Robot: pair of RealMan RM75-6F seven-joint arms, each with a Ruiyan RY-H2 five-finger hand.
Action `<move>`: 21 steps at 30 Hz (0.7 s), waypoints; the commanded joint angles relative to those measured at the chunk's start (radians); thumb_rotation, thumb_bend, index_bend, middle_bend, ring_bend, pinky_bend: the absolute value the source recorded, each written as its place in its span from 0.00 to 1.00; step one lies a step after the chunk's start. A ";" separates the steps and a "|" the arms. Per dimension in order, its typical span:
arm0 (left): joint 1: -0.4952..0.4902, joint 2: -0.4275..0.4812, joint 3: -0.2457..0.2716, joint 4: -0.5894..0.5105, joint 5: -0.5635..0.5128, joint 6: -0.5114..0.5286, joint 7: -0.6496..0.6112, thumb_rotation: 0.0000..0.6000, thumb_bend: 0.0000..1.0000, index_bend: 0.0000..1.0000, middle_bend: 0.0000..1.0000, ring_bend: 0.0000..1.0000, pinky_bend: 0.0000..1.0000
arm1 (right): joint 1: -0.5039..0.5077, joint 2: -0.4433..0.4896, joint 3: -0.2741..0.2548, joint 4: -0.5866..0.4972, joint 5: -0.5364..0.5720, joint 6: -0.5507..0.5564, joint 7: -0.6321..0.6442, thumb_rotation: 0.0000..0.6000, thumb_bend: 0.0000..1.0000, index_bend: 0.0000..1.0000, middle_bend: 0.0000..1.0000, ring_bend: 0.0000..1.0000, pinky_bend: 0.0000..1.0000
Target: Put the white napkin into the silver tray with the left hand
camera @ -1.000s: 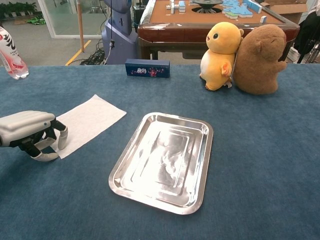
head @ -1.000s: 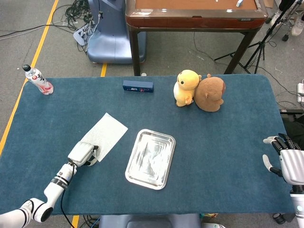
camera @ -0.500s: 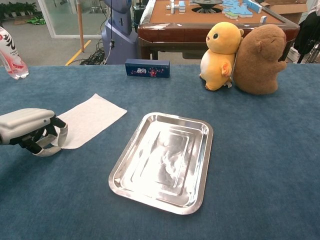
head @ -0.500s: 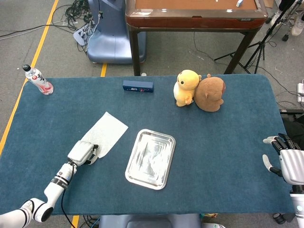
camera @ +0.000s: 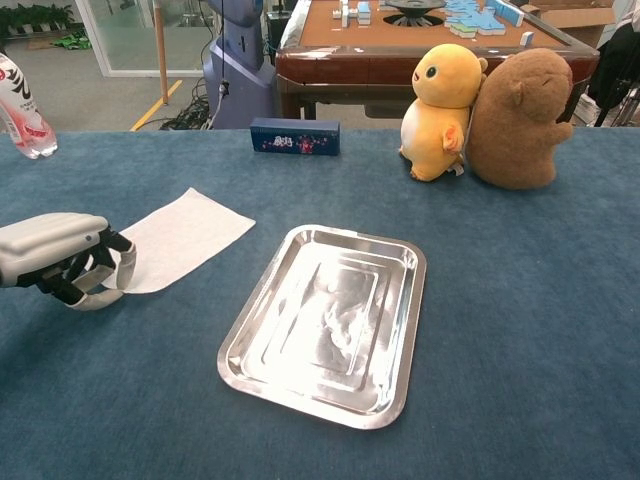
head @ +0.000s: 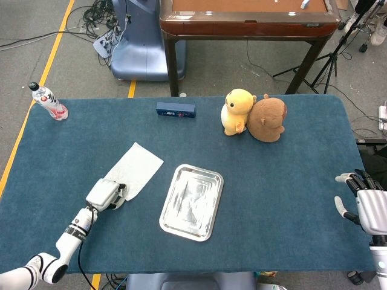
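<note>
The white napkin (head: 138, 169) (camera: 185, 235) lies flat on the blue table, left of the silver tray (head: 199, 170) (camera: 330, 320), which holds nothing. My left hand (head: 106, 194) (camera: 65, 265) sits at the napkin's near corner, knuckles up, fingers curled down and pinching that corner. A strip of bare table separates napkin and tray. My right hand (head: 363, 202) hovers off the table's right edge with fingers spread and nothing in them; only the head view shows it.
A drink bottle (head: 48, 101) (camera: 22, 105) lies at the far left corner. A dark blue box (head: 176, 109) (camera: 295, 137) sits at the back centre. A yellow plush (head: 237, 112) (camera: 445, 98) and a brown plush (head: 267, 119) (camera: 520, 105) stand back right.
The napkin's near corner has drawn up under my left hand's curling fingers, and its near edge now ends shorter. The hand has risen slightly. The right hand is unmoved.
</note>
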 commanded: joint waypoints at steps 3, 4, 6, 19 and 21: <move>0.001 0.028 -0.015 -0.065 -0.013 0.007 0.015 1.00 0.58 0.60 0.86 0.60 0.63 | -0.001 0.000 0.000 -0.001 -0.002 0.004 0.000 1.00 0.39 0.33 0.31 0.16 0.30; 0.002 0.033 -0.018 -0.080 -0.018 0.007 0.022 1.00 0.58 0.60 0.86 0.60 0.63 | -0.002 0.000 0.000 -0.001 -0.003 0.005 0.000 1.00 0.39 0.33 0.31 0.16 0.30; 0.003 0.049 -0.021 -0.117 -0.028 0.005 0.046 1.00 0.58 0.60 0.86 0.60 0.63 | -0.003 0.001 0.001 -0.001 -0.003 0.008 0.000 1.00 0.39 0.33 0.31 0.16 0.30; 0.023 0.098 -0.034 -0.299 -0.072 0.036 0.197 1.00 0.58 0.60 0.86 0.60 0.63 | -0.009 0.006 0.007 -0.005 -0.002 0.023 0.009 1.00 0.39 0.33 0.31 0.16 0.30; 0.026 0.104 -0.032 -0.326 -0.073 0.041 0.216 1.00 0.58 0.60 0.86 0.60 0.63 | -0.010 0.007 0.008 -0.005 -0.002 0.026 0.011 1.00 0.39 0.33 0.31 0.16 0.30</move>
